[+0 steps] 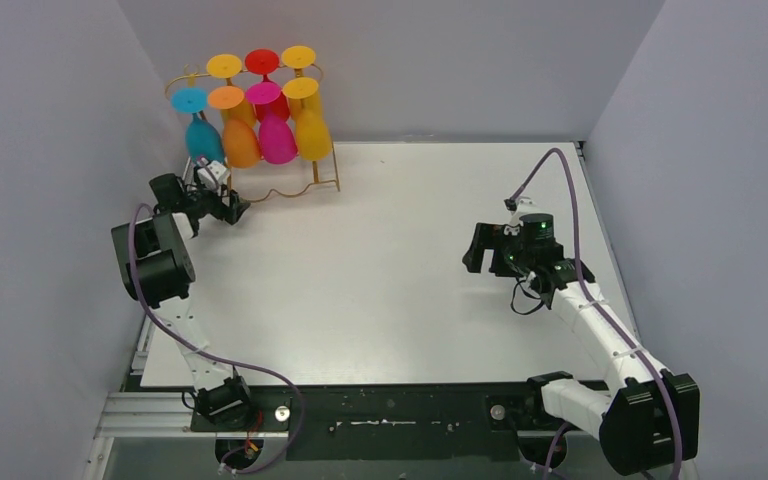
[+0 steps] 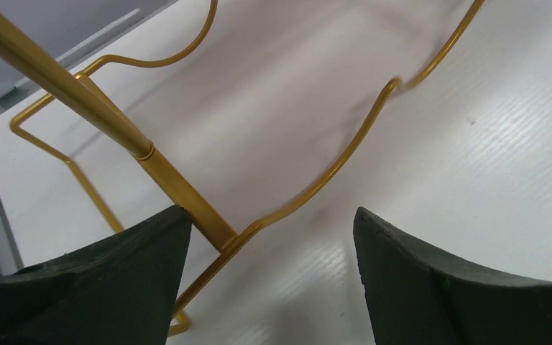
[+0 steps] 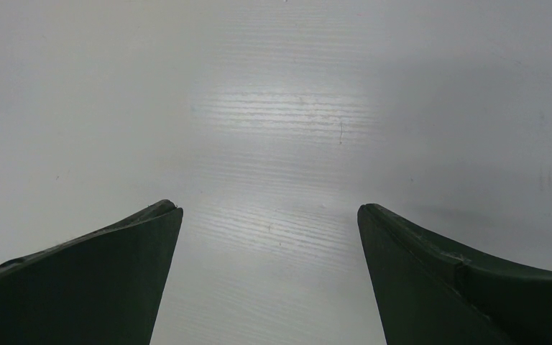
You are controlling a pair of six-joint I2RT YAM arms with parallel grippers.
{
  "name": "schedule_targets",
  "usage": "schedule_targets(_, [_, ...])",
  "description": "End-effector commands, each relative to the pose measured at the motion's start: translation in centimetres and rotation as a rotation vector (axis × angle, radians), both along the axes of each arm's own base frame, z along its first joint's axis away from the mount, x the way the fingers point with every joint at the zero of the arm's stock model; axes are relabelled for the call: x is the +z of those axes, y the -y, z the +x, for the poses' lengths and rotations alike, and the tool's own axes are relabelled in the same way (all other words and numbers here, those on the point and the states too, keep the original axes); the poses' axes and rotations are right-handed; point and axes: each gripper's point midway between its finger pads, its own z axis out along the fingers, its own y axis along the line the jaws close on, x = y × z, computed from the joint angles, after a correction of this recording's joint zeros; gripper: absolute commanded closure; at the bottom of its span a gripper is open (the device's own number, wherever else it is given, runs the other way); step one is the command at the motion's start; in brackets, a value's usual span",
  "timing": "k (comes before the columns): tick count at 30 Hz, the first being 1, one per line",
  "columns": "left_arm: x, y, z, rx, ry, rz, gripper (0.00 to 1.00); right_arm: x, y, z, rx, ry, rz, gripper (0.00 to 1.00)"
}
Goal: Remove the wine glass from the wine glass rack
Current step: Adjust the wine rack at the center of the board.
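The gold wire wine glass rack (image 1: 295, 188) stands at the table's far left. Several coloured wine glasses hang from it upside down; the front row is blue (image 1: 203, 138), orange (image 1: 241, 143), magenta (image 1: 277, 138) and yellow (image 1: 312, 133). My left gripper (image 1: 234, 210) sits low at the rack's front-left corner, below the blue glass. In the left wrist view this gripper (image 2: 269, 210) is open, and the foot of a rack post (image 2: 180, 194) lies between the fingers, close to the left one. No glass shows there. My right gripper (image 1: 480, 250) (image 3: 269, 207) hovers open over bare table, holding nothing.
Grey walls close in the white table (image 1: 380, 300) on the left, back and right, and the rack stands close to the back-left corner. The rack's wavy base wire (image 2: 345, 154) runs across the table in front of my left fingers.
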Motion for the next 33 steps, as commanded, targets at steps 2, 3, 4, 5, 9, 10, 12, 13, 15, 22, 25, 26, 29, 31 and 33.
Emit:
schedule_targets(2, [-3.8,3.6,-2.4,-0.141,-0.179,0.084,0.21,3.1,-0.1,1.8,0.007,0.103,0.005,0.00])
schedule_targets(3, [-3.8,3.7,-2.6,-0.138,-0.183,0.088,0.22,3.1,0.0,1.7,0.005,0.104,0.002,0.00])
schedule_targets(4, [-3.8,3.7,-2.9,-0.138,-0.184,0.093,0.22,3.3,0.0,1.7,0.004,0.110,0.002,0.00])
schedule_targets(5, [-4.0,3.9,-3.5,-0.138,-0.193,0.093,0.22,3.5,0.0,1.6,0.003,0.116,0.004,0.00])
schedule_targets(9, [-3.4,4.5,-5.0,-0.145,-0.190,0.104,0.23,3.7,0.1,1.5,-0.002,0.126,0.009,0.00])
schedule_targets(10, [-3.1,4.9,-5.3,-0.152,-0.186,0.101,0.24,3.8,0.1,1.5,-0.001,0.127,0.009,0.00])
schedule_targets(12, [-2.7,5.8,-5.9,-0.168,-0.184,0.103,0.26,3.8,0.1,1.4,-0.002,0.126,0.010,0.00])
schedule_targets(13, [-2.4,6.3,-6.3,-0.183,-0.185,0.111,0.26,3.9,0.1,1.4,-0.003,0.127,0.011,0.00])
schedule_targets(15, [-2.6,7.4,-7.6,-0.225,-0.223,0.131,0.28,4.1,0.1,1.3,-0.002,0.129,0.012,0.00])
schedule_targets(22, [-2.1,9.9,-11.5,-0.298,-0.291,0.212,0.34,4.4,0.3,0.9,-0.017,0.133,0.022,0.00])
schedule_targets(25, [-1.4,10.8,-12.8,-0.302,-0.298,0.218,0.33,4.7,0.1,0.6,-0.016,0.137,0.039,0.00])
schedule_targets(26, [-1.1,11.1,-13.3,-0.308,-0.300,0.212,0.33,4.8,0.1,0.5,-0.019,0.137,0.045,0.00])
schedule_targets(29, [-0.6,12.5,-14.6,-0.336,-0.313,0.210,0.33,4.9,0.1,0.1,-0.024,0.140,0.055,0.00])
schedule_targets(31, [-0.9,13.6,-15.8,-0.368,-0.342,0.235,0.33,5.1,0.1,-0.2,-0.029,0.142,0.062,0.00])
schedule_targets(33, [-1.2,14.6,-16.8,-0.395,-0.360,0.249,0.33,5.1,0.1,-0.5,-0.029,0.145,0.065,0.00])
